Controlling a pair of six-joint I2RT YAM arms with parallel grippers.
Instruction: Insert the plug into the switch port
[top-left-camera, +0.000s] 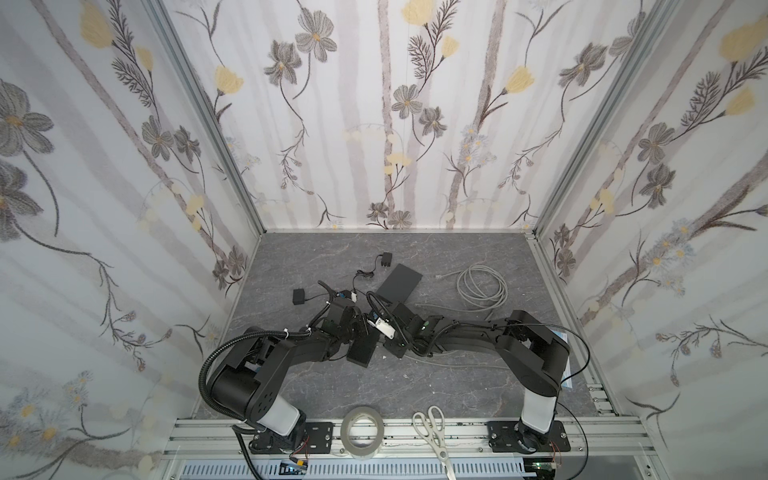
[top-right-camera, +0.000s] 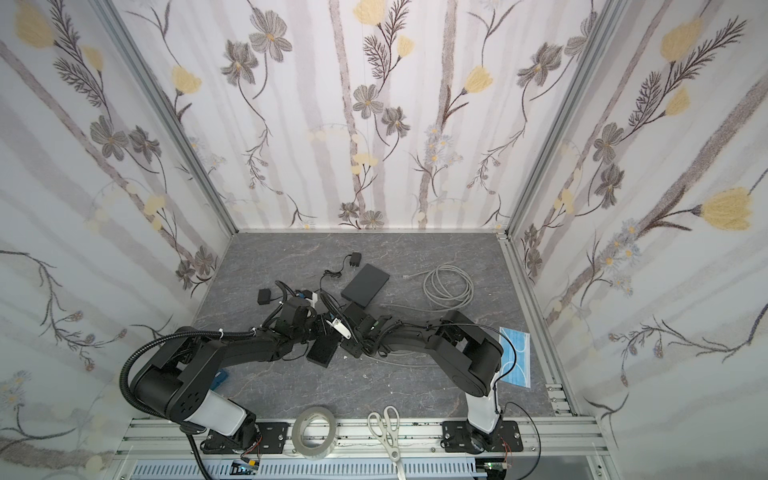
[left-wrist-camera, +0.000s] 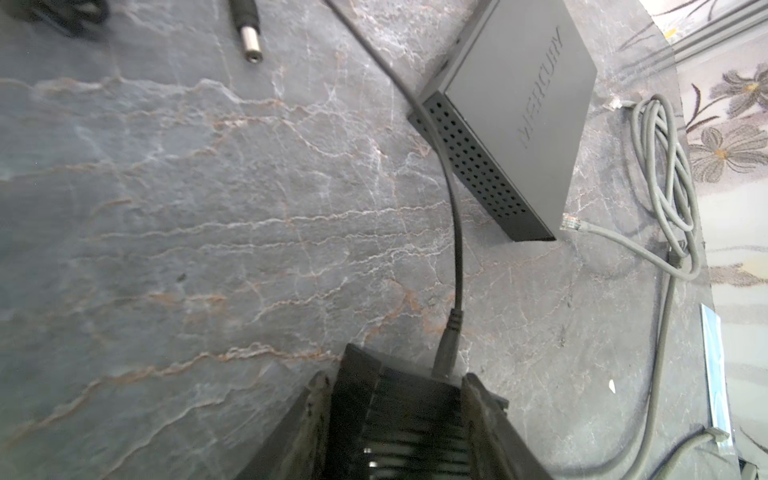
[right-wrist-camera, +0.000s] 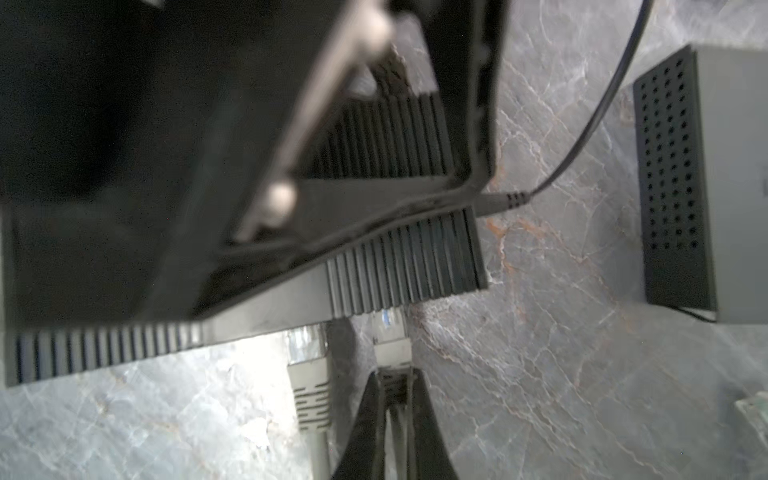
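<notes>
My left gripper (left-wrist-camera: 395, 380) is shut on a black ribbed switch (left-wrist-camera: 399, 419), which it holds just above the table; the switch (top-left-camera: 362, 351) shows in both top views, here (top-right-camera: 323, 352) too. A black power lead (left-wrist-camera: 446, 353) sits in its far end. My right gripper (right-wrist-camera: 395, 376) is shut on a grey plug (right-wrist-camera: 392, 353). The plug's clear tip (right-wrist-camera: 388, 320) meets the switch's lower edge (right-wrist-camera: 403, 266); the port itself is hidden. A second grey plug (right-wrist-camera: 309, 374) sits beside it, against the same edge.
A grey Mercury box (top-left-camera: 400, 282) lies behind the grippers, with a coiled grey cable (top-left-camera: 482, 286) to its right. Two black adapters (top-left-camera: 386, 259) (top-left-camera: 299, 297) lie at the back left. Tape roll (top-left-camera: 362, 430) and scissors (top-left-camera: 434, 432) rest on the front rail. A blue mask (top-right-camera: 515, 357) lies far right.
</notes>
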